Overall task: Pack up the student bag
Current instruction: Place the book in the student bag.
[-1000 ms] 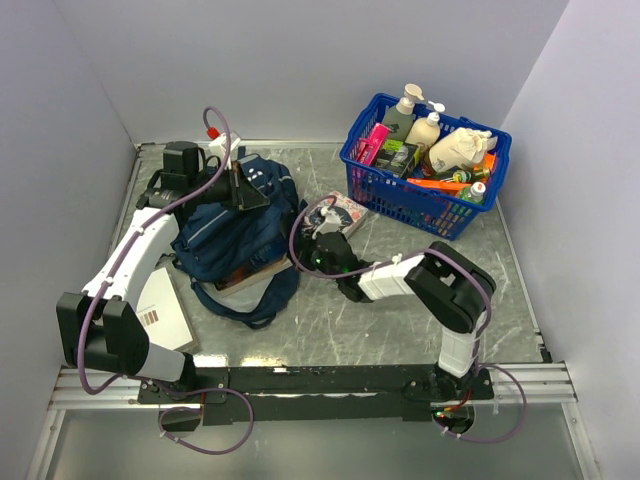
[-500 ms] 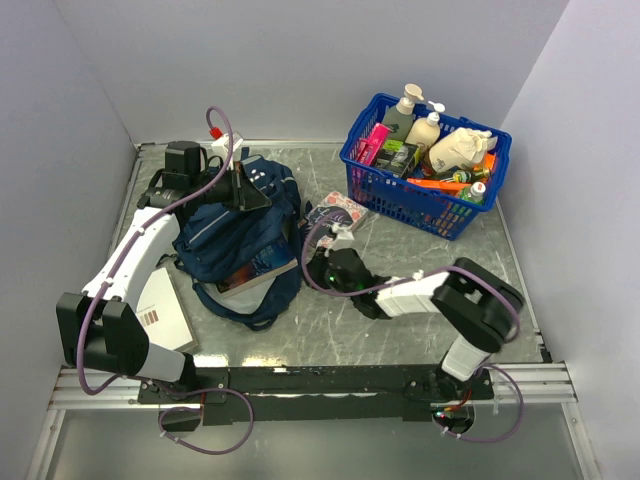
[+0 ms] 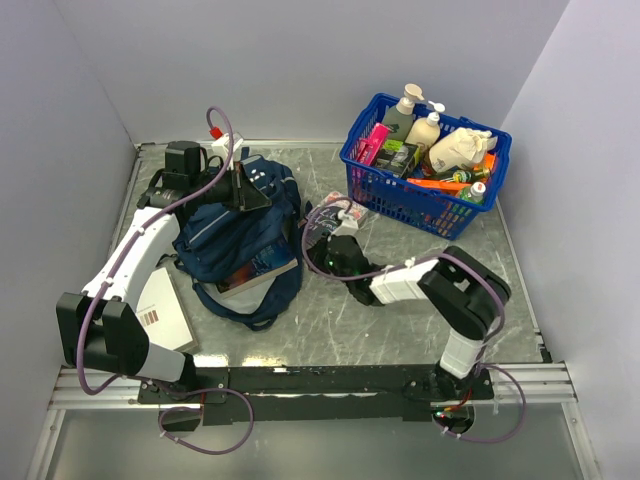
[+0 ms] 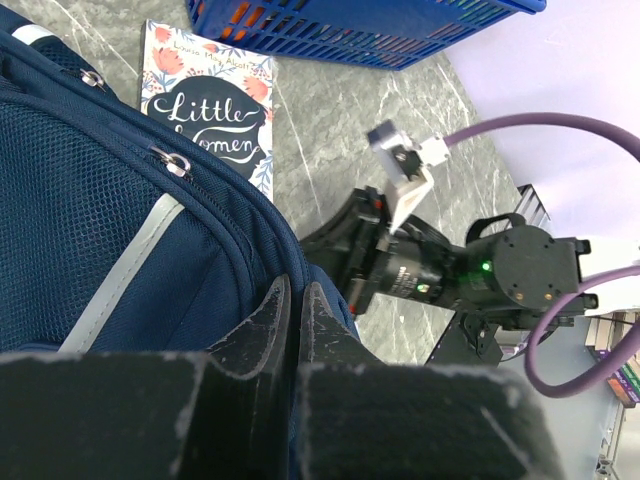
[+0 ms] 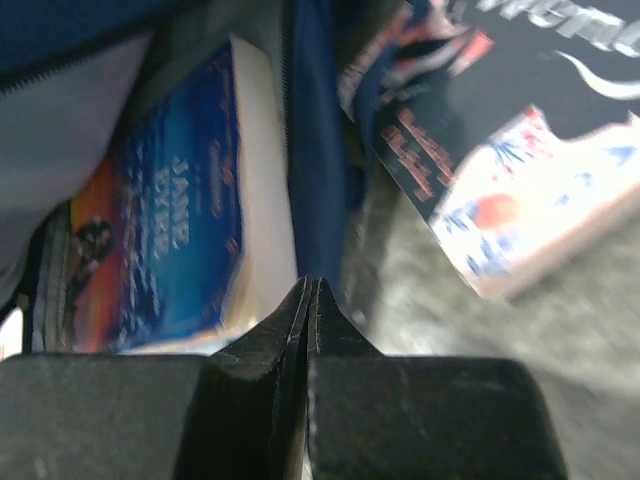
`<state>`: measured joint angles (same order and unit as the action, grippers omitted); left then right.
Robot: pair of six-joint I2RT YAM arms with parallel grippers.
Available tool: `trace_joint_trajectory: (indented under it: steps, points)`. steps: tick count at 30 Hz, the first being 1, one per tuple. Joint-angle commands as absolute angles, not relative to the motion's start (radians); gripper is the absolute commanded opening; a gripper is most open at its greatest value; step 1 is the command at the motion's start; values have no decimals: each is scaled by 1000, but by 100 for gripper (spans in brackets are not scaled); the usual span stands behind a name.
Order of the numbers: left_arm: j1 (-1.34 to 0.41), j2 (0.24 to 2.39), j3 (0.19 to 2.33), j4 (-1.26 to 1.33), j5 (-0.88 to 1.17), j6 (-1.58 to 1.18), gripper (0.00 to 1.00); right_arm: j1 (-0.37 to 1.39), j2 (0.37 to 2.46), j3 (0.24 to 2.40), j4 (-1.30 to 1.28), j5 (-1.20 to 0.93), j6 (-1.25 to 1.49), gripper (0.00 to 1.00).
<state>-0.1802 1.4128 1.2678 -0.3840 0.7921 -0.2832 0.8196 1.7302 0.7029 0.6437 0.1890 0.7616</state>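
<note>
Swung back in toward the student bag (image 3: pixel 232 232) after pulling off toward 5 o'clock, the right gripper (image 5: pixel 308 288) is the nearer one. The bag is unmoved at left-centre with its mouth at this gripper's 9 o'clock, and the Jane Eyre book (image 5: pixel 190 215) is half inside, long axis about 8-to-2. Its jaws are pressed together and empty, tips just beside the book's page edge, contact unclear; the left gripper (image 4: pixel 296 292) pinches the bag's fabric at its 12 o'clock end, and the Little Women book (image 4: pixel 212 108) lies loose at 1 o'clock.
</note>
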Motion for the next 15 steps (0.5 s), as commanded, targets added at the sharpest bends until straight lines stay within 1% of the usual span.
trace_joint_trajectory:
  steps: [1,6,9,15]
  points:
    - [-196,1331,1345,-285,913,-307,1,816,1801,802,683,152,770,0]
    - [-196,1331,1353,-290,916,-305,1,834,1850,847,657,109,785,0]
    - [-196,1336,1362,-290,919,-308,1,868,1879,897,601,68,779,0]
    - [-204,1345,1391,-279,925,-328,1,936,1942,995,601,3,785,0]
